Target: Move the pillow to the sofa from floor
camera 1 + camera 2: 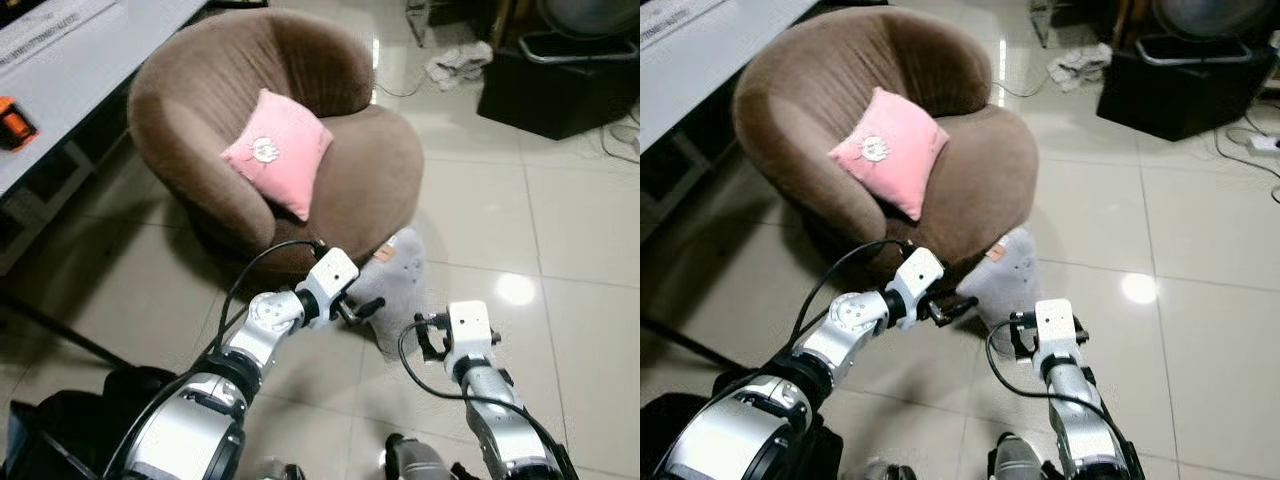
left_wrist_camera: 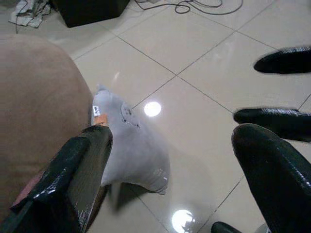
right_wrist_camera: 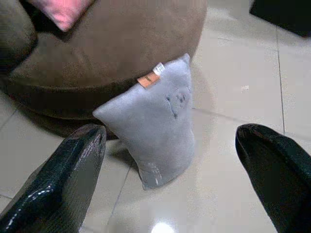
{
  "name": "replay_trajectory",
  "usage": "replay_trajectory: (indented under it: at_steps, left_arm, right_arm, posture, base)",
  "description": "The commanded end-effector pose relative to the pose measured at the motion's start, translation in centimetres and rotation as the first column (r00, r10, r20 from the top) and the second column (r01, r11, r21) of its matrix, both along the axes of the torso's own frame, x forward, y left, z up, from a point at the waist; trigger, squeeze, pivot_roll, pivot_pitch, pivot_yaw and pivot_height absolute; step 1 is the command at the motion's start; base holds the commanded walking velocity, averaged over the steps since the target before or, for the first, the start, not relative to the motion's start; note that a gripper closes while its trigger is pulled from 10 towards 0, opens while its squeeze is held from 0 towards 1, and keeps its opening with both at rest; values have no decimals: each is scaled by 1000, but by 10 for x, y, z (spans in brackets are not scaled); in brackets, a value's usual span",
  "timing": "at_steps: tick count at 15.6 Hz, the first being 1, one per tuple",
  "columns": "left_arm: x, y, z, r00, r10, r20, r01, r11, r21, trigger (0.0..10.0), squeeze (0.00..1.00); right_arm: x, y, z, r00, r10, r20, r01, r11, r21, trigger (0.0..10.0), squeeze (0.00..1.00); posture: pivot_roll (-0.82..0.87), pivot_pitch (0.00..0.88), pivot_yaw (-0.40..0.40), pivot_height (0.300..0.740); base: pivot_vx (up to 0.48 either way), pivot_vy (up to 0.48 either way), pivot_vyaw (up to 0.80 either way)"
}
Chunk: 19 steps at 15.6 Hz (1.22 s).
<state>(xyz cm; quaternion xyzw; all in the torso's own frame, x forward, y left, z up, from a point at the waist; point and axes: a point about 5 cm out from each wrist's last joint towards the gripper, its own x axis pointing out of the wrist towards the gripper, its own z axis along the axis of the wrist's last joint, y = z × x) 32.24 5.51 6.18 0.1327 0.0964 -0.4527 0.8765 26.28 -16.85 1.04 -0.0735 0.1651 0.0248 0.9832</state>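
The round brown upholstered sofa chair (image 1: 300, 130) is my landmark. To its left runs a pale grey desk (image 1: 60, 70); behind it to the right sits a black box (image 1: 560, 90) on the glossy tiled floor (image 1: 560, 230). A square pink cushion (image 1: 277, 150) already rests in the sofa's seat. The grey fabric pillow (image 3: 155, 121) I must move stands on the floor, leaning against the sofa's front edge, with an orange tag at its top.

My left pincer (image 1: 360, 308) hovers just in front of the sofa, near the pillow, its fingers (image 2: 73, 179) spread apart. My right pincer (image 1: 428, 338) hangs beside it, further from the sofa, also spread wide and empty.

The risk, I judge: the pillow is soft and only propped, so a one-sided nudge could topple it flat or push it under the sofa's curve, and a shallow pinch on slack fabric might slip during the lift.
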Motion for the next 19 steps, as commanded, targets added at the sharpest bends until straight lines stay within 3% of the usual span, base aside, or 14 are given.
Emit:
replay_trajectory:
  at_steps: [1,5,7,9,10,11,12,13,14,15,16,17,19]
  left_arm:
    - [-2,5,-5,1000,-2,-7,2,1000,26,10000,0]
    - [-4,3,-7,1000,-10,-1,10,1000,30,10000,0]
    - [-5,2,-8,999,-24,31,21,997,77,10000,0]
    - [-2,0,-4,999,-14,51,9,997,83,10000,0]
    - [2,3,-2,999,20,48,-24,997,78,10000,0]
    - [4,6,-2,998,48,44,-51,996,79,10000,0]
    - [9,15,-2,989,146,15,-146,988,54,10000,0]
    - [10,24,-6,975,219,-31,-217,975,45,10000,0]
    - [4,44,-18,950,286,-125,-288,958,5,10000,0]
    - [2,49,-21,944,297,-145,-301,954,-5,10000,0]
    - [-7,63,-33,933,304,-192,-307,951,14,10000,0]
    - [-34,99,-56,907,279,-316,-292,956,7,10000,0]
    - [-67,130,-72,902,189,-389,-204,979,2,10000,0]
  right_arm:
    - [0,7,-1,1000,26,-10,-26,1000,3,10000,0]
    - [6,13,8,998,63,14,-63,998,5,10000,0]
    - [7,16,18,996,74,45,-74,997,6,10000,0]
    - [-19,-1,29,993,104,52,-105,994,29,10000,0]
    - [-49,-22,14,994,104,-38,-102,993,50,10000,0]
    - [-64,-31,5,993,86,-83,-82,995,56,10000,0]
    - [-83,-36,0,993,42,-110,-28,992,124,10000,0]
    - [-92,-35,1,992,27,-123,-10,990,140,10000,0]
    - [-104,-33,4,990,-1,-141,21,989,146,10000,0]
    - [-107,-33,5,989,-7,-147,29,989,146,10000,0]
    - [-112,-33,3,987,-15,-162,39,988,149,10000,0]
    - [-119,-31,-1,983,-28,-180,58,985,164,10000,0]
    - [-126,-31,-4,981,-36,-189,69,983,169,10000,0]
  posture:
    - [-295,99,110,740]
    - [-276,108,83,740]
    - [-272,114,72,740]
    - [-269,121,65,740]
    - [-274,122,60,740]
    - [-273,125,51,740]
    - [-275,126,48,740]
    - [-288,125,46,740]
    - [-297,125,45,740]
    - [-297,125,45,740]
    - [-306,129,48,740]
    - [-308,134,49,740]
    - [-301,143,47,740]
  base:
    - [0,461,0]
    - [68,424,0]
    - [0,0,0]
    - [0,0,0]
    - [0,0,0]
    - [0,0,0]
    - [0,0,0]
    - [0,0,0]
    - [0,0,0]
    - [0,0,0]
    - [0,0,0]
    - [0,0,0]
    - [0,0,0]
